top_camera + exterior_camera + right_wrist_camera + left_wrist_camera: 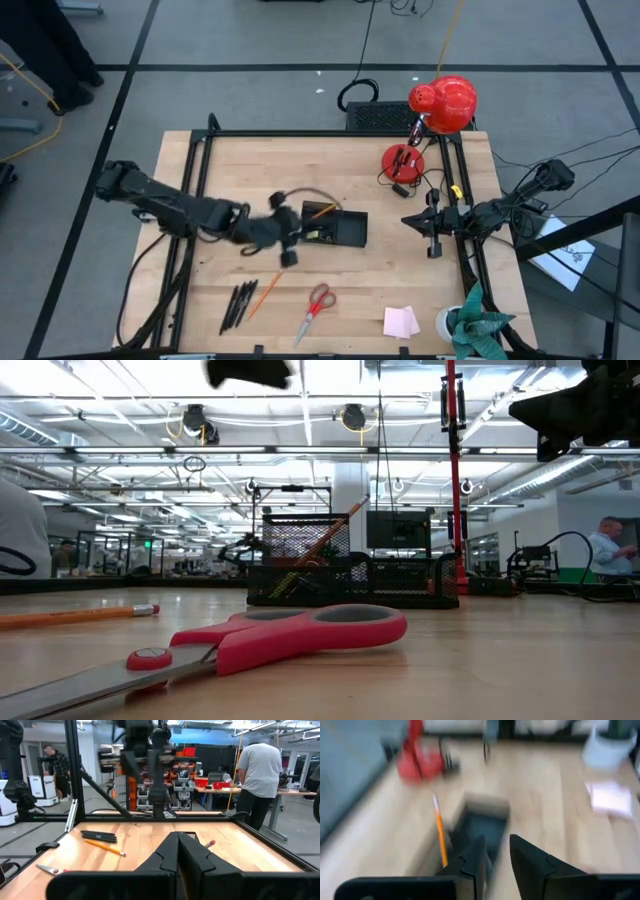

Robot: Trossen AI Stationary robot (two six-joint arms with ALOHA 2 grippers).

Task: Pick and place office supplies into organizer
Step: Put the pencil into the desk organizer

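Observation:
The black organizer [338, 229] stands mid-table with one orange pencil [320, 210] leaning in it, eraser end up [439, 834]. My left gripper [497, 857] hovers just left of the organizer [482, 822], raised above the table. It is open, with nothing between its fingers. Near the front edge lie the black pens [238, 303], another orange pencil [265, 293], the red-handled scissors [316, 308] and a pink sticky-note pad [400, 321]. My right gripper [432, 238] waits shut at the table's right side, above the wood.
A red desk lamp [442, 104] with its round base [403, 160] stands at the far right. A white pot with a green plant sits at the near right corner. A black frame [200, 150] borders the table. People stand in the room beyond [260, 770].

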